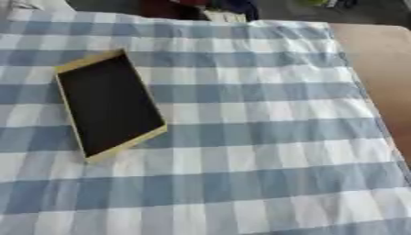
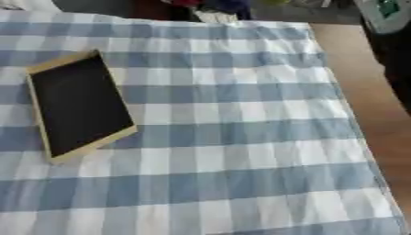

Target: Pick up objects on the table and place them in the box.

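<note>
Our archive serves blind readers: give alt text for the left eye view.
A shallow box with tan walls and a dark inside lies empty on a blue-and-white checked cloth, left of centre. Bare brown table shows on the right.

nothing surely of the body in either view. only candidate: past the right edge of the table (image 2: 363,96), at the far right corner, seen in the right eye view alone. there, a pale rounded shape (image 2: 379,19), grey-white, smooth, with a curved lower outline. on it a small green patch (image 2: 389,8), squarish, bright against the pale shell. just below, running down along the table's right edge, a black mass (image 2: 395,69), flat and dull, without visible cables, screws or markings. cannot tell whether shell and black part belong to the robot or to something standing beside the table. too blurred for seams or lettering.
</note>
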Robot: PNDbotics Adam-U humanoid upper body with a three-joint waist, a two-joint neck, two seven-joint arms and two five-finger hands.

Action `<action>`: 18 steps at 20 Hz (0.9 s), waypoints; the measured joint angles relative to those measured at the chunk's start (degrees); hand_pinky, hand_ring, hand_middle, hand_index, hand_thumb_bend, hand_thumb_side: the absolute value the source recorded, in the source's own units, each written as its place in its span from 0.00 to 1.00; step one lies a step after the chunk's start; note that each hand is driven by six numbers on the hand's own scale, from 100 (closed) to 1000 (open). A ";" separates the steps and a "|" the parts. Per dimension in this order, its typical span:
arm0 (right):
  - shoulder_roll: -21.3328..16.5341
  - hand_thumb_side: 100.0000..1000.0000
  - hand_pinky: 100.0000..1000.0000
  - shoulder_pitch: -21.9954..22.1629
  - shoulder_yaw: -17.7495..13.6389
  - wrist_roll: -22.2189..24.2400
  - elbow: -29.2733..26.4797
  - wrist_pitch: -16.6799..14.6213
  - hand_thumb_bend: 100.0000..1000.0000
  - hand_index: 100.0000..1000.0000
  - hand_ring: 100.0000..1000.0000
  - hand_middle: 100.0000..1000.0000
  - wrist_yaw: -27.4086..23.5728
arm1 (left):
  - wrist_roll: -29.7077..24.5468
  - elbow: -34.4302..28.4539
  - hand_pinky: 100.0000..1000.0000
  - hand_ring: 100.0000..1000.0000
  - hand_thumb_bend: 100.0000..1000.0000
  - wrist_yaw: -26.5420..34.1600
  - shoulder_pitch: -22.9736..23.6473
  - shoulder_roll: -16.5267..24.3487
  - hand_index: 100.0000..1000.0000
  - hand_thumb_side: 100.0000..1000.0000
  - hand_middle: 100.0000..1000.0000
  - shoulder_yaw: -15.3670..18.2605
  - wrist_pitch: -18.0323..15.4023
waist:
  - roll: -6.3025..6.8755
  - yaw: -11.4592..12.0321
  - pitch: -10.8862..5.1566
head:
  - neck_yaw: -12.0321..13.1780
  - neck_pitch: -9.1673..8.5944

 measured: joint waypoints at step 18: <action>25.92 0.00 0.29 -4.53 8.69 5.37 -5.52 -1.94 0.00 0.49 0.32 0.35 4.72 | 3.19 -0.25 0.67 0.51 0.02 0.49 -0.99 0.00 0.84 0.39 0.71 -0.53 0.59 | -0.09 2.42 -0.57 | -2.44 0.94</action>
